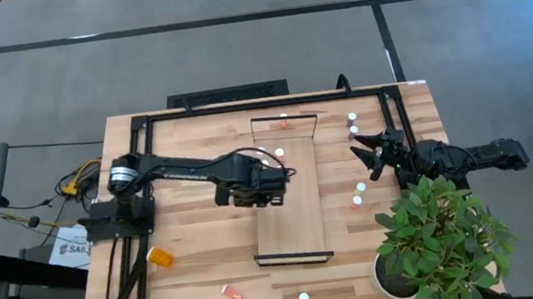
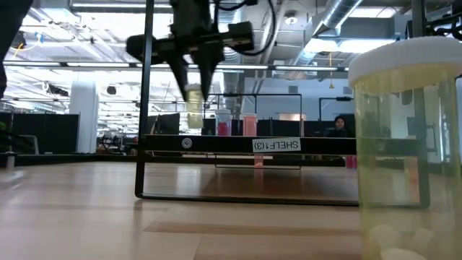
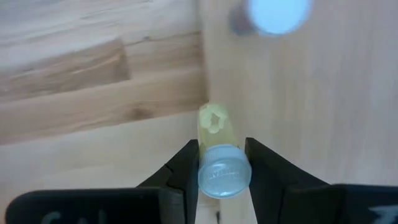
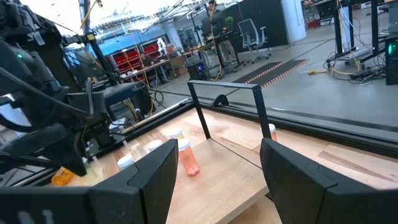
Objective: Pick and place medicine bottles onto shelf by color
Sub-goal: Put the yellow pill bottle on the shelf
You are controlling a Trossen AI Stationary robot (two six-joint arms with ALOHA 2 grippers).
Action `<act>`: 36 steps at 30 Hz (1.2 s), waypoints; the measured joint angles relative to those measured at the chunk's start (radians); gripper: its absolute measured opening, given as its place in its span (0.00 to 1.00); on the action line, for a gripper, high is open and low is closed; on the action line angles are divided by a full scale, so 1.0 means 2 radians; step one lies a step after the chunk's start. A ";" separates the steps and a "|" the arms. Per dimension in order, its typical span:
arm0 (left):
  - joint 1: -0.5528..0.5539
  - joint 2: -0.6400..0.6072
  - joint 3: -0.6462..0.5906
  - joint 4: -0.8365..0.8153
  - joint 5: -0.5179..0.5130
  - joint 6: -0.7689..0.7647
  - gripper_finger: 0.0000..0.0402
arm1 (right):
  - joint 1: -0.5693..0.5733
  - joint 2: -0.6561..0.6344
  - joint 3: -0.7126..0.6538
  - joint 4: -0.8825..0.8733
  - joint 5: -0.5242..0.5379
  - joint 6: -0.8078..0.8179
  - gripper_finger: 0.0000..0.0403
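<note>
My left gripper hangs over the left edge of the shelf, pointing down, shut on a yellowish medicine bottle with a white cap. On the shelf stand a white-capped bottle and a reddish one at its far end. My right gripper waits open at the table's right side, holding nothing. More white-capped bottles stand on the table near it. My left gripper pinches the bottle at its white cap between its two fingers, one on each side. The fingers come from above, pointing down. The bottle hangs upright below them, lifted clear of the shelf and the table.
An orange bottle and a reddish one lie on the table near the front left; a white-capped one stands at the front. A potted plant fills the near right corner. A black frame rims the far side.
</note>
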 joint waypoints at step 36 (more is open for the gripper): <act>0.019 0.071 0.063 0.002 0.026 0.028 0.21 | 0.000 0.000 0.000 0.000 0.000 0.000 0.62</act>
